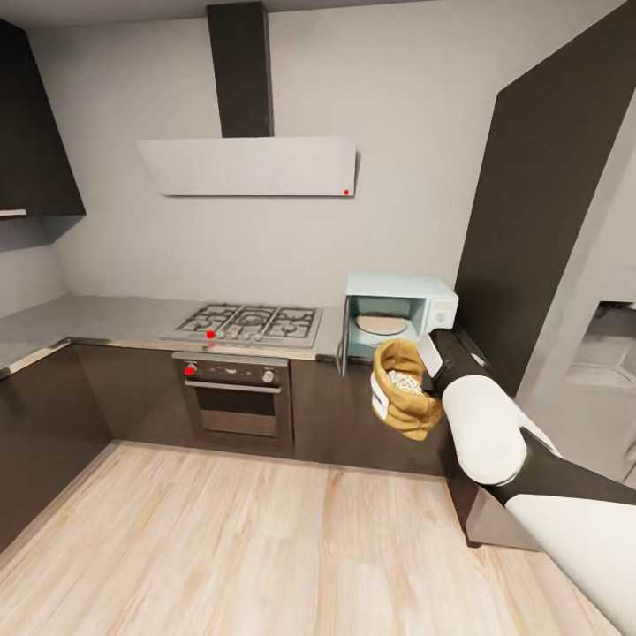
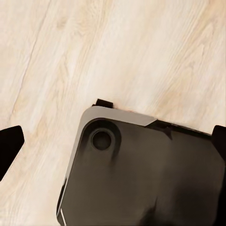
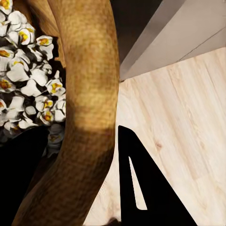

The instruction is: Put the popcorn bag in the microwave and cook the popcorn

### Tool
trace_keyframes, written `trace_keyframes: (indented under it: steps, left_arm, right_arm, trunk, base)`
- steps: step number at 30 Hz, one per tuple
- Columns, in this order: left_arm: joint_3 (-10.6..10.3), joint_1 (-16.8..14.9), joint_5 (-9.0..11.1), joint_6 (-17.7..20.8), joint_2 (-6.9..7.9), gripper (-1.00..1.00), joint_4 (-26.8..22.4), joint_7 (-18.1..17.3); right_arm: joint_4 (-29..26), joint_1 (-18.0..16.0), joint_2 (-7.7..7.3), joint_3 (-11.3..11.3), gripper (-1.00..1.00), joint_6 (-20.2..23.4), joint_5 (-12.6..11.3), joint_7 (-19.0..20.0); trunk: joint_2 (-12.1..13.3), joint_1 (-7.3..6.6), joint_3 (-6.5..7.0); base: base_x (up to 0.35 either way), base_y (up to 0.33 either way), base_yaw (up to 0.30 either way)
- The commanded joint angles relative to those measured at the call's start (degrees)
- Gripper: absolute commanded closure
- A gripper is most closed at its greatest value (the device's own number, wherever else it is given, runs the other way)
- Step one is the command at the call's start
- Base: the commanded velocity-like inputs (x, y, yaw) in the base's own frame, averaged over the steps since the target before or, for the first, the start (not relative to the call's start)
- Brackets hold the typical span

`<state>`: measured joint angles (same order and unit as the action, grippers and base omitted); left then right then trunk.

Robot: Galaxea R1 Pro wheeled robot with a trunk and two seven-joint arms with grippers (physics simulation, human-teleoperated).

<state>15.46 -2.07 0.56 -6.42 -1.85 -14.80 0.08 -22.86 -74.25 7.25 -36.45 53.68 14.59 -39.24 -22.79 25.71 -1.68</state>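
Clamped on the rolled rim of the popcorn bag (image 1: 404,389), the right gripper (image 1: 427,382) holds the bag out in the air in front of the dark cabinets, with the white forearm reaching in from behind it. In the right wrist view one dark finger (image 3: 141,183) lies against the outside of the tan wall (image 3: 89,117) while the other seems to sit inside the mouth, in shadow, so the jaws are closed down to the thickness of the paper; pinching the rim this way keeps the mouth open and pointing up. The bag hangs a little tilted beyond the fingers, its white band facing the floor side, and the popcorn (image 3: 26,89) inside it shows as puffed white bits with yellow centres, which reads as already cooked. Just beyond and above the gripper stands the microwave (image 1: 402,309) on the countertop (image 1: 97,316), its door swung open and its round turntable bare, so the bag is outside the oven, near its opening but apart from it. Whether the bag is meant to go back in or has finished its heating I cannot tell; judged from the popped kernels, the heating step looks done. The hob (image 1: 250,323) and the oven (image 1: 237,396) beneath it lie well off to the gripper's left. The left gripper (image 2: 113,141) hangs low over the wooden floor (image 2: 117,52) above the robot's dark base (image 2: 141,174), fingertips wide apart and holding nothing, seemingly kept out of the way.
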Motion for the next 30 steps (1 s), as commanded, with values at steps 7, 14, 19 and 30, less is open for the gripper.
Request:
trace_keyframes:
  steps: [7, 14, 19, 30]
  left_arm:
    - [0.1, -0.1, 0.1, -0.2, -0.07, -1.00, 0.0, 0.0]
    - [0.1, -0.1, 0.1, 0.1, -0.45, -1.00, 0.0, 0.0]
    - [0.1, -0.1, 0.1, 0.1, -0.47, -1.00, 0.0, 0.0]
    - [0.0, 0.0, -0.1, 0.0, -0.59, -1.00, 0.0, 0.0]
  right_arm:
    - [0.0, 0.0, -0.22, -0.5, 1.00, 0.3, 0.5, 0.1]
    - [0.0, 0.0, -0.35, -0.4, 1.00, 0.3, 0.5, 0.1]
    - [0.0, 0.1, -0.36, 0.2, 1.00, 0.3, 0.5, 0.1]
    - [-0.1, 0.2, -0.48, 1.7, 1.00, 0.7, 0.5, 0.0]
  trunk:
    - [-0.1, 0.07, -0.13]
    - [-0.1, 0.07, -0.13]
    - [-0.1, 0.07, -0.13]
    - [-0.1, 0.07, -0.13]
  base:
    - [0.348, 0.044, 0.000]
    - [0.348, 0.000, 0.000]
    - [0.348, -0.061, 0.000]
    - [0.312, -0.066, 0.000]
